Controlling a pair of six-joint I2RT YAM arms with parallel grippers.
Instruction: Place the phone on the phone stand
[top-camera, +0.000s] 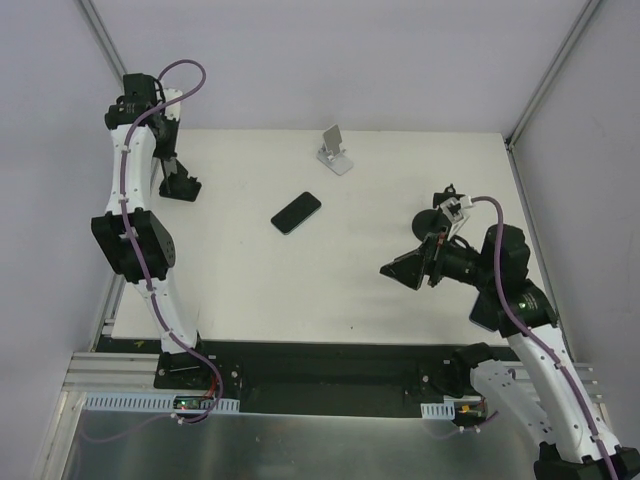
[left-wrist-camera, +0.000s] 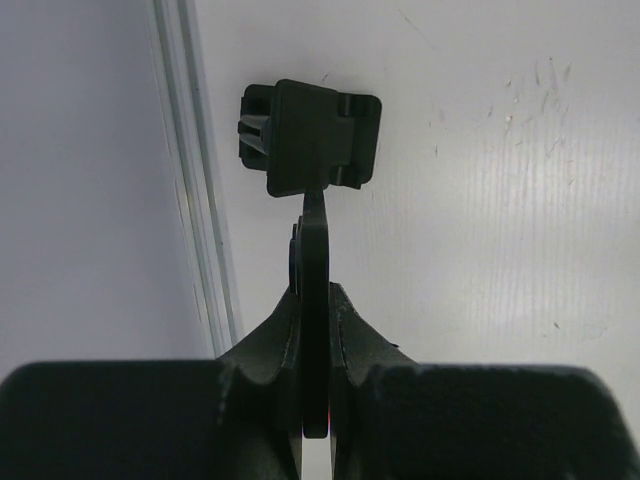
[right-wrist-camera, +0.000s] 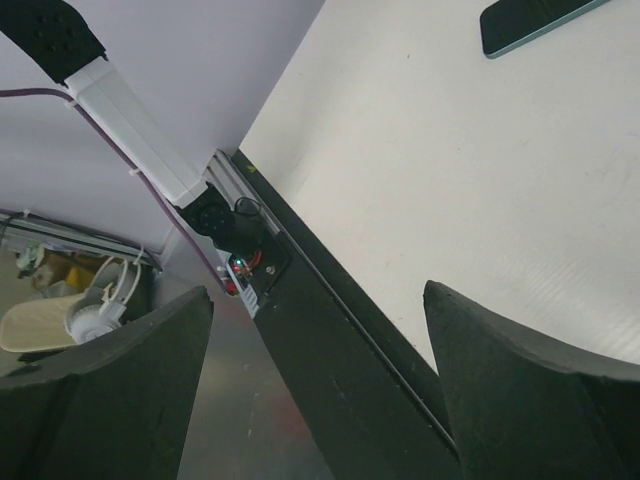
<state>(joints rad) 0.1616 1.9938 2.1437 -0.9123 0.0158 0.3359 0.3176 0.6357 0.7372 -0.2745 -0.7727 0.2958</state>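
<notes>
So the phone (top-camera: 297, 212) is lying flat, dark screen up, out in the open on the white counter (top-camera: 250, 290), skewed at a diagonal. The right jaws are spread wide with nothing between them, and the phone is well apart from them, ahead of the tips and off to one side. In the right wrist view only one end of it (right-wrist-camera: 530, 25) shows, way beyond the jaws in the top corner, so they aren't lined up on it yet. The phone stand (top-camera: 336, 150) is further out again, past the phone from where the right jaws are, near the back edge of the counter with its tilted plate standing up. The left jaws are pressed together on another phone, moving it edge-on at a black stand way off on the other side, with the flat-lying phone well apart from them too, so I'd guess the right arm (top-camera: 500, 270) does the picking. Handling-wise, my read is that it's a thin, rigid slab, light enough but slick, with a glass face that won't like being knocked or dropped. Since it sits flush on the counter there's not much edge to bite on. I'd pinch it across the narrow width, on the two long edges near the middle so it doesn't pivot, which means rotating the jaws to match that diagonal first. The stand looks light too, so I'd guess it could scoot if the phone goes on hard.
</notes>
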